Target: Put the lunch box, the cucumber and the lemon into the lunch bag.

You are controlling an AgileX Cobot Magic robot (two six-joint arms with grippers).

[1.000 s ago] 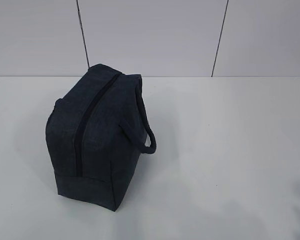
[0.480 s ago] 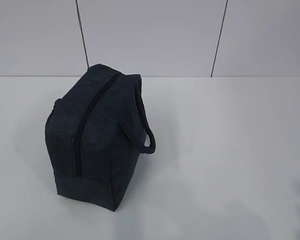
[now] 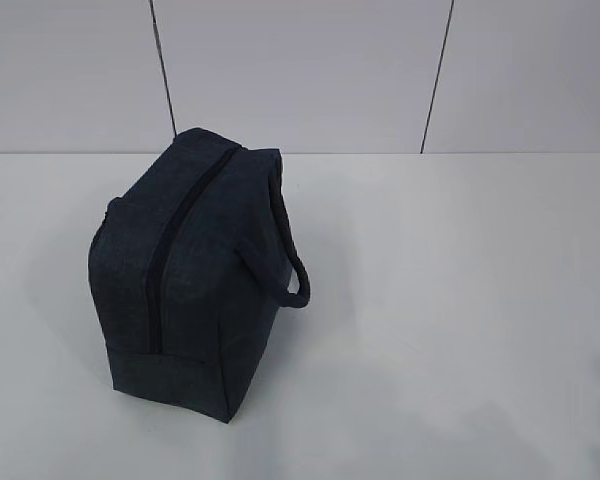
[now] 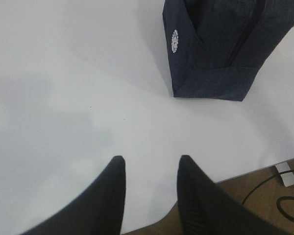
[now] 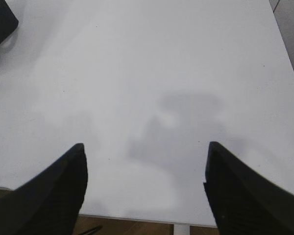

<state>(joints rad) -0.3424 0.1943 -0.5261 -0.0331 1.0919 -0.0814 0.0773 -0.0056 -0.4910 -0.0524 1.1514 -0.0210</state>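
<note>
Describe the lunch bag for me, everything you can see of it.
The lunch bag is a boxy, dark navy bag of woven-looking fabric. It stands on the white table, left of centre in the exterior view. A black zipper runs along its top and looks closed. A loop handle hangs off its right side. The left wrist view shows a small round white mark on one end. Nothing but the table touches it.

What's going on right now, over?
Both grippers, left and right, open, empty. Lunch bag upright, zipper closed. No food in sight.
</note>
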